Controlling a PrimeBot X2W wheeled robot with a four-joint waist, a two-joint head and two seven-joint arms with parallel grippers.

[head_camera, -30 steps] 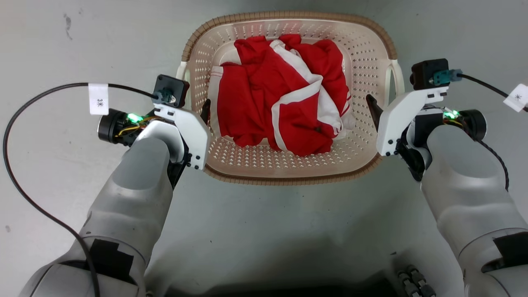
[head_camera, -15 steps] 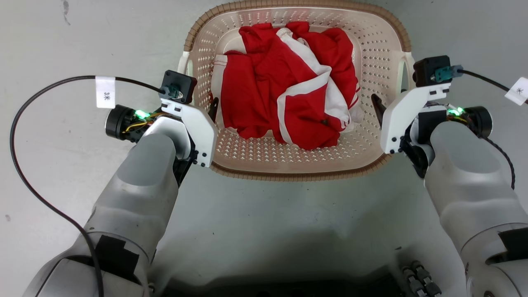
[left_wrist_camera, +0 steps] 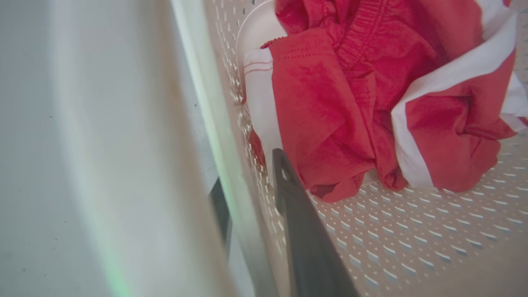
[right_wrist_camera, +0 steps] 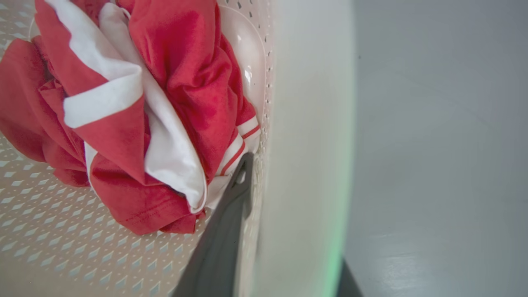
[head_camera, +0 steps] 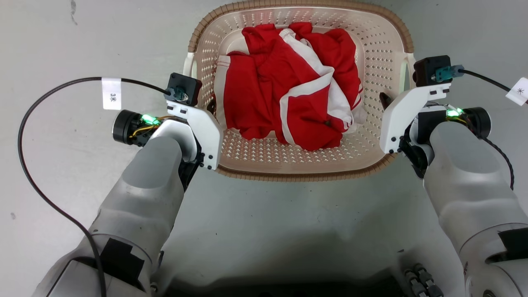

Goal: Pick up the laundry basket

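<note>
The laundry basket point(head_camera: 301, 177), cream with perforated walls and a brown woven-look rim, sits between my arms and holds a crumpled red and white garment point(head_camera: 288, 82). My left gripper point(head_camera: 211, 109) is shut on the basket's left wall just below the white handle. One dark finger point(left_wrist_camera: 288, 194) is inside and the other outside the wall point(left_wrist_camera: 198, 103). My right gripper point(head_camera: 385, 102) is shut on the right wall point(right_wrist_camera: 305, 123) the same way, its inner finger point(right_wrist_camera: 231, 206) clear of the cloth. I cannot tell if the basket is off the floor.
Pale grey floor point(head_camera: 268, 231) surrounds the basket. Black cables point(head_camera: 24, 136) with white tags loop out from both wrists. My dark base point(head_camera: 416, 280) shows at the bottom edge.
The basket looks slightly larger and has shifted up the head view, with both grippers now clamped on its sides. The floor marks have shifted too, so the camera has moved.
</note>
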